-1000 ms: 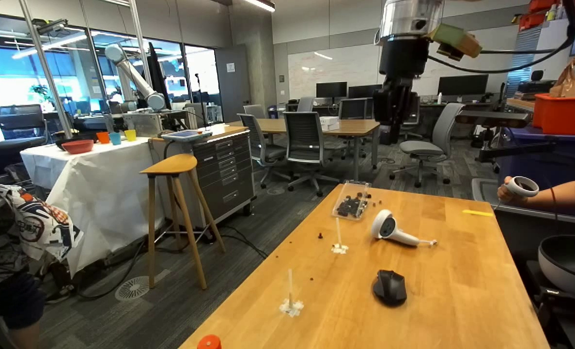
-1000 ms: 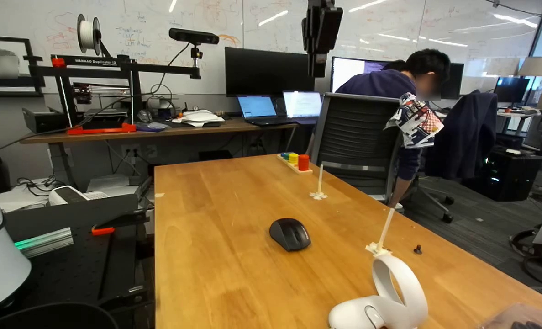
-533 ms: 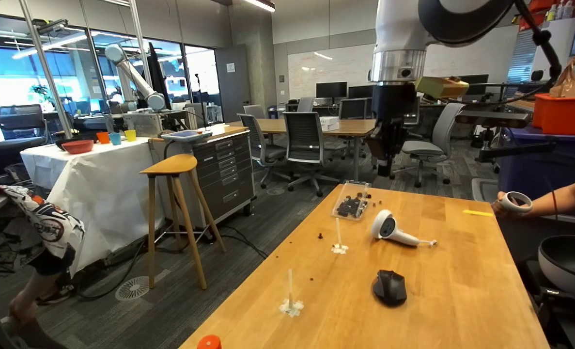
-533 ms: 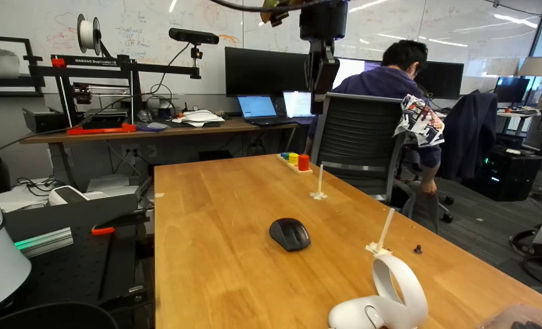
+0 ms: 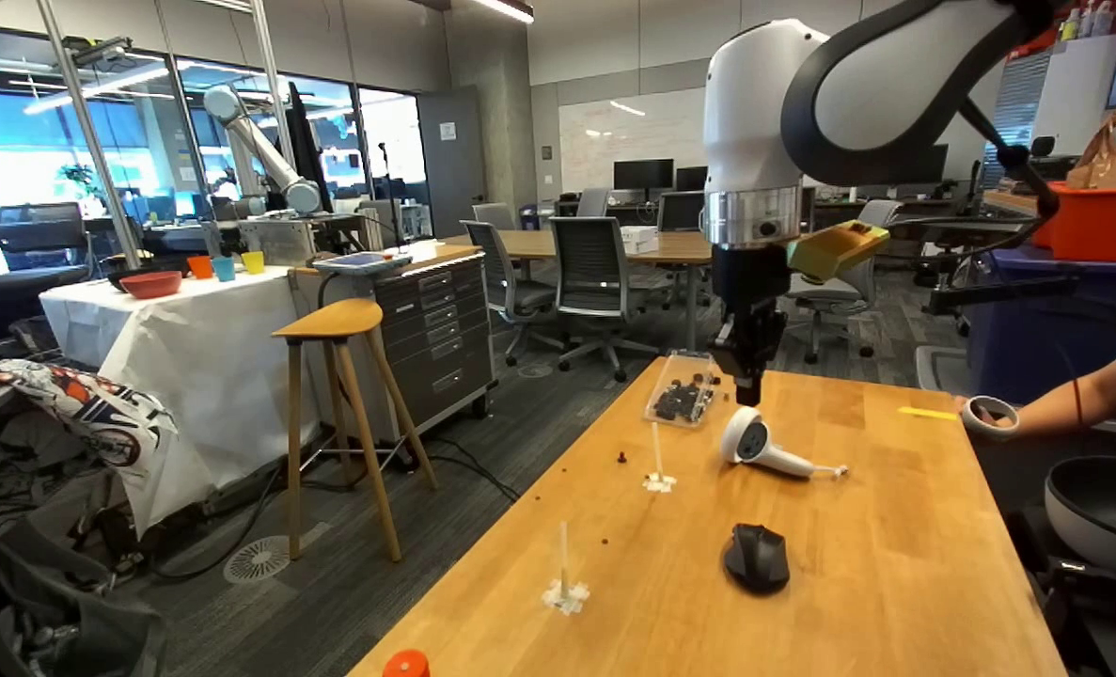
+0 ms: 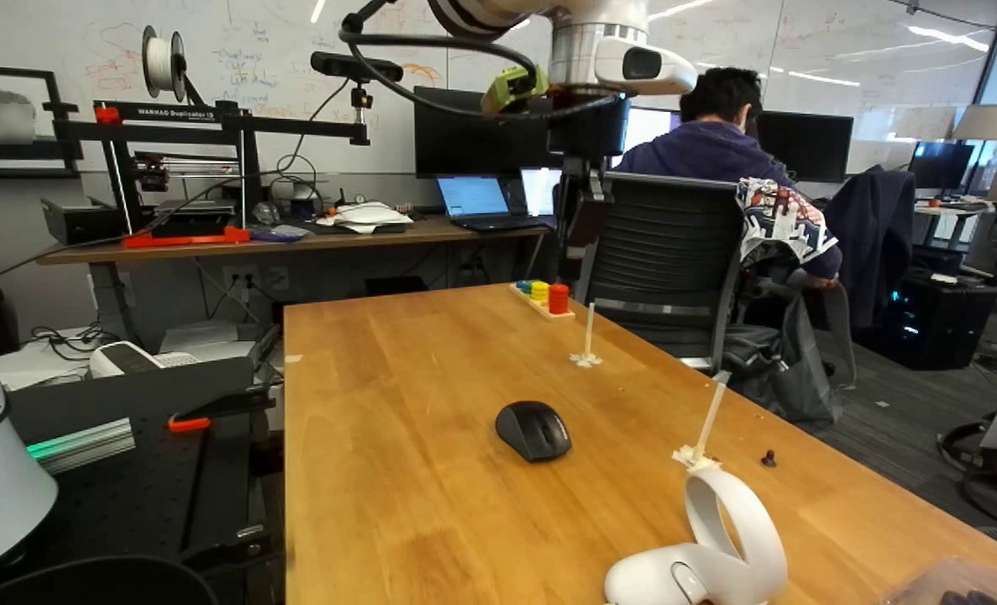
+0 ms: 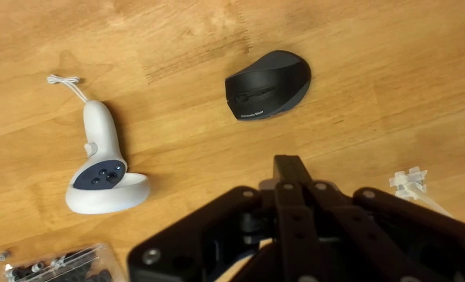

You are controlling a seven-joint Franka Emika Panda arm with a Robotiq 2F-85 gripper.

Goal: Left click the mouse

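The black mouse (image 5: 757, 558) lies on the wooden table in both exterior views (image 6: 533, 431). In the wrist view the mouse (image 7: 269, 84) is above the fingertips in the picture, with its buttons and wheel facing left. My gripper (image 7: 288, 159) is shut with its fingertips together and nothing between them. In an exterior view the gripper (image 5: 748, 395) points straight down, in the air above the table. It also hangs well above the mouse's height in an exterior view (image 6: 567, 273). It does not touch the mouse.
A white controller (image 7: 103, 125) lies on the table to the mouse's left in the wrist view. Two thin upright pegs (image 5: 562, 564) are taped to the table. A clear box of dark parts (image 7: 113, 258) and a colored stacking toy (image 6: 558, 298) stand near the edges.
My arm and the shut gripper have come down towards the table, drifting slightly left in an exterior view. The mouse has not moved. A person in the background has shifted.
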